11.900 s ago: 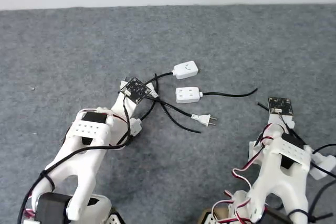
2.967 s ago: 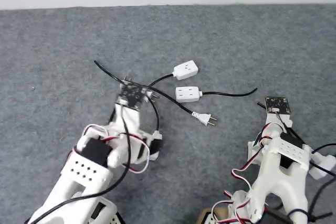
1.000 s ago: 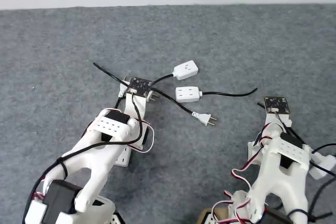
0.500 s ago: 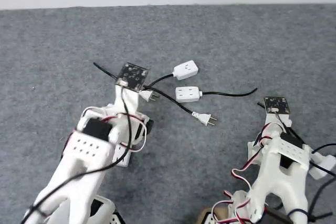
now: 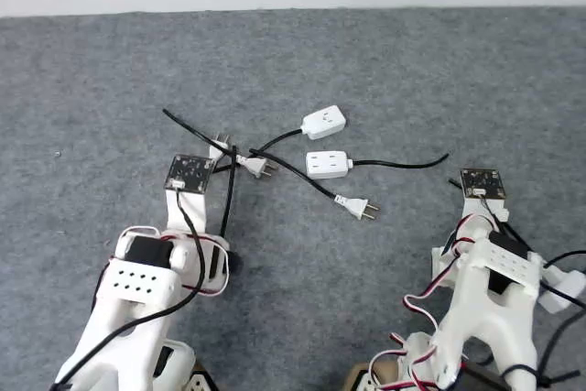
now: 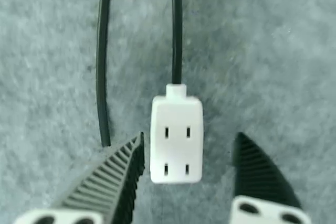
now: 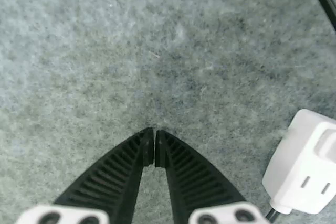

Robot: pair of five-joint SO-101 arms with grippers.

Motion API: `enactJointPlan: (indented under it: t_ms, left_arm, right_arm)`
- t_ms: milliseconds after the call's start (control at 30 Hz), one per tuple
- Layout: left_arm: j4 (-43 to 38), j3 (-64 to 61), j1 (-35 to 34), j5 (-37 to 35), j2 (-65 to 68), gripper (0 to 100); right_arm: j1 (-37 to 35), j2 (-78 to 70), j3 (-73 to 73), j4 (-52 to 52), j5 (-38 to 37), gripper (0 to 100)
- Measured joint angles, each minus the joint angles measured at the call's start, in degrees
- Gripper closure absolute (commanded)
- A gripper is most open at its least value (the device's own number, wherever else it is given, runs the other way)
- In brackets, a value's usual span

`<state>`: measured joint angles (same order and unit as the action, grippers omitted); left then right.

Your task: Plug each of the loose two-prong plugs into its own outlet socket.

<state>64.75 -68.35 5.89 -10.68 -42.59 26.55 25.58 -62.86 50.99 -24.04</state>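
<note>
White plug (image 5: 254, 167) lies loose on the grey carpet (image 5: 412, 70), prongs toward 4 o'clock. The second plug (image 5: 355, 208) sits at its 4 o'clock, aimed alike. At the first plug's 2 and 3 o'clock lie the far socket (image 5: 324, 120) and near socket (image 5: 328, 164). Seen from the wrist, the left gripper (image 6: 190, 139) stands open astride a four-slot socket (image 6: 176, 140) that lies lengthwise between its fingers, with the cord (image 6: 176, 30) leaving the far end. The right gripper (image 7: 154, 135) is closed and empty, beside another socket (image 7: 302, 166).

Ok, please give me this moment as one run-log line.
left gripper: open around socket | right gripper: shut, empty | plugs: both unplugged
</note>
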Motion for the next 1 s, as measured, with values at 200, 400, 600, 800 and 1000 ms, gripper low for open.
enactJointPlan:
  t_ms: [200, 400, 600, 800, 1000]
  left_arm:
    - [0.5, 0.0, 0.0, 0.0, -0.2, 71]
    - [-1.8, -3.5, 0.0, 0.0, -0.3, 71]
    - [-2.5, -3.5, 0.0, 0.0, -0.3, 71]
    - [-2.5, -3.1, 0.0, 0.0, -0.3, 71]
    - [-2.5, 1.8, 0.0, -0.5, 8.1, 71]
  right_arm:
    - [0.0, 0.0, 0.0, 0.0, 0.0, 98.7]
    - [0.0, 0.0, 0.0, 0.0, 0.0, 98.7]
    - [0.0, 0.0, 0.0, 0.0, 0.0, 98.7]
    - [0.0, 0.0, 0.0, 0.0, 0.0, 98.7]
    - [0.0, 0.0, 0.0, 0.0, 0.0, 98.7]
